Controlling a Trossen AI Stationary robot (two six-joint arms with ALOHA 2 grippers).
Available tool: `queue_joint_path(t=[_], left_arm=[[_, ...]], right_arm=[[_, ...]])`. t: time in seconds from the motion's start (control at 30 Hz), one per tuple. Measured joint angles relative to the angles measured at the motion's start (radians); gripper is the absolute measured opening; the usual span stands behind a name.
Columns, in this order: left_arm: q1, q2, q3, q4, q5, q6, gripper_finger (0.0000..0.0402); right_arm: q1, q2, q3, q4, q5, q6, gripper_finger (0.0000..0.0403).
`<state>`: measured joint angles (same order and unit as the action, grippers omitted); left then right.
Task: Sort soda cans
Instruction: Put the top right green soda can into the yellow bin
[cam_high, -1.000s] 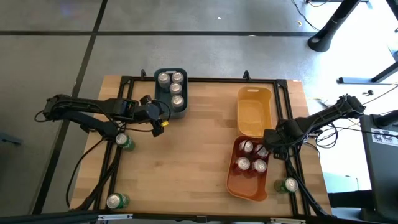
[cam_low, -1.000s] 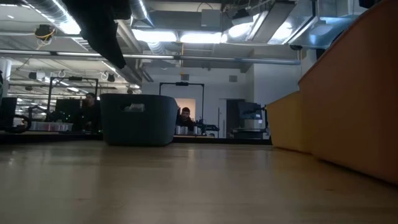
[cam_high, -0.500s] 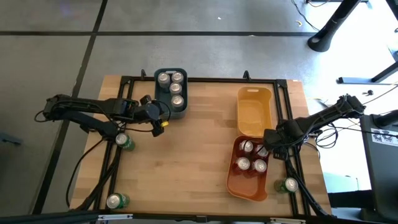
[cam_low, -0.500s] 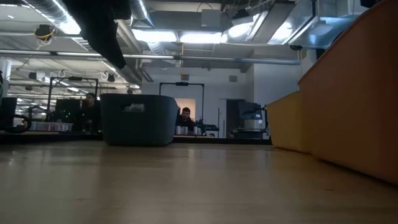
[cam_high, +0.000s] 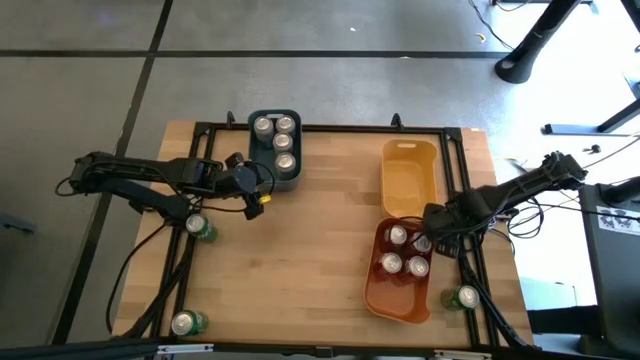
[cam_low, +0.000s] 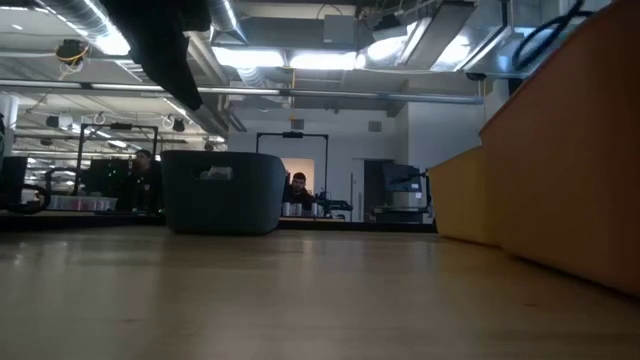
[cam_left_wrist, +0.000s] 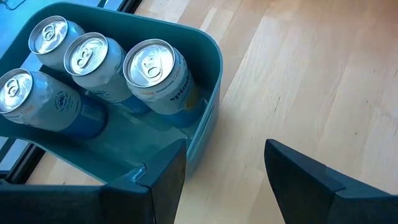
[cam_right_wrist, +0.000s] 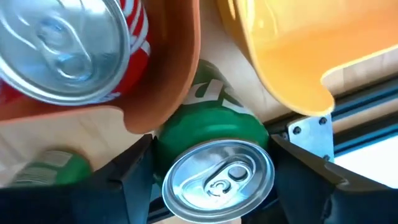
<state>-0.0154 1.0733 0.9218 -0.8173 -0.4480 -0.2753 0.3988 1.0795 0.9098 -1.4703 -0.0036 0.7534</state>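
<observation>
Silver soda cans (cam_high: 275, 139) fill the blue-grey plastic bin (cam_high: 293, 180) at the tabletop's far edge; red cans (cam_high: 404, 251) sit in the orange bin (cam_high: 385, 296). The yellow bin (cam_high: 408, 190) is empty. Three green cans (cam_high: 200, 228) stand loose near the edges. The right tool (cam_right_wrist: 211, 171) brackets a fourth green can (cam_right_wrist: 214, 155); whether it grips, I cannot tell. The left tool (cam_left_wrist: 224, 168) gapes empty.

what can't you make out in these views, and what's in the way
- High view: the green can at the right gripper is hidden under that arm.
- Low view: the walls of the blue-grey bin and the orange bin hide every can inside.
- Right wrist view: the blurred green can has no readable label.
</observation>
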Motion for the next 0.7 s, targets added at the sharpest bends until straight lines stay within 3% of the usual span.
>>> queue_joint_path(t=[0.37, 0.53, 0.7], left_arm=[[0.000, 0.000, 0.000, 0.003, 0.000, 0.016, 0.0208], [0.000, 0.000, 0.000, 0.026, 0.000, 0.028, 0.0208], [0.000, 0.000, 0.000, 0.023, 0.000, 0.029, 0.0208]], right_arm=[[0.000, -0.006, 0.200, -0.110, 0.009, 0.084, 0.0254], [0.000, -0.007, 0.293, -0.092, 0.060, 0.089, 0.0229], [0.000, -0.008, 0.284, -0.092, 0.109, 0.107, 0.0225]])
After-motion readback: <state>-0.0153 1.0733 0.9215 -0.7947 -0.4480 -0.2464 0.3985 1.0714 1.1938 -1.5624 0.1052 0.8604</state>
